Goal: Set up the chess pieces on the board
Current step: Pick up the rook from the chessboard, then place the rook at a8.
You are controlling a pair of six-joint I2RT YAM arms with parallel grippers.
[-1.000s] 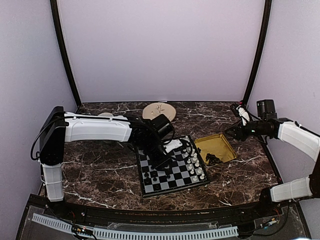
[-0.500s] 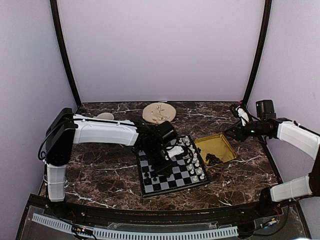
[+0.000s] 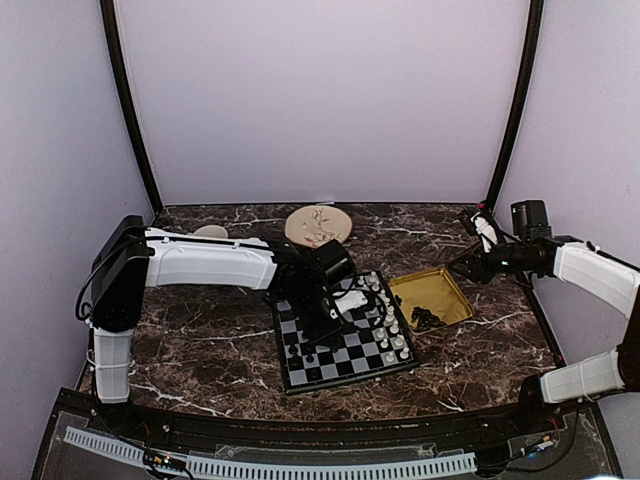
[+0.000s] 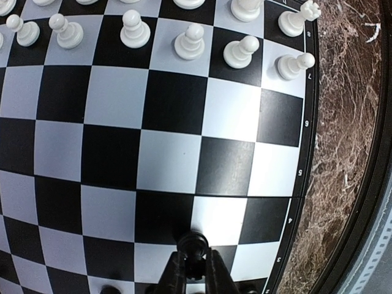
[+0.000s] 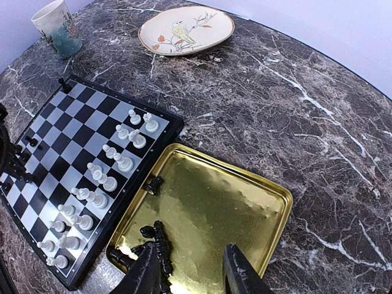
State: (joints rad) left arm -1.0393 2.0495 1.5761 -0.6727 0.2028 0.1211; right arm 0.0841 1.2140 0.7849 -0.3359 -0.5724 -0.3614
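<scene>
The board (image 3: 350,372) lies mid-table, white pieces (image 3: 385,320) lined along its right side. My left gripper (image 3: 322,322) is low over its left part. In the left wrist view it (image 4: 195,272) is shut on a black chess piece (image 4: 195,245) near the board's (image 4: 171,159) lower rows, white pawns (image 4: 191,41) far off. My right gripper (image 5: 193,272) hangs open above the yellow tray (image 5: 245,196), empty. Several black chess pieces (image 5: 158,242) lie by the tray's near-left corner, one (image 5: 153,184) lies apart. More black pieces (image 5: 27,142) stand along the board's (image 5: 73,135) left edge.
A bird-painted plate (image 3: 318,224) and a cup (image 3: 211,232) sit behind the board. The yellow tray (image 3: 455,290) touches the board's right side. Dark poles and lilac walls close in the marble table.
The left gripper stayed nearly in place over the board's left part, and its jaws narrowed onto the black piece. The right arm barely moved.
</scene>
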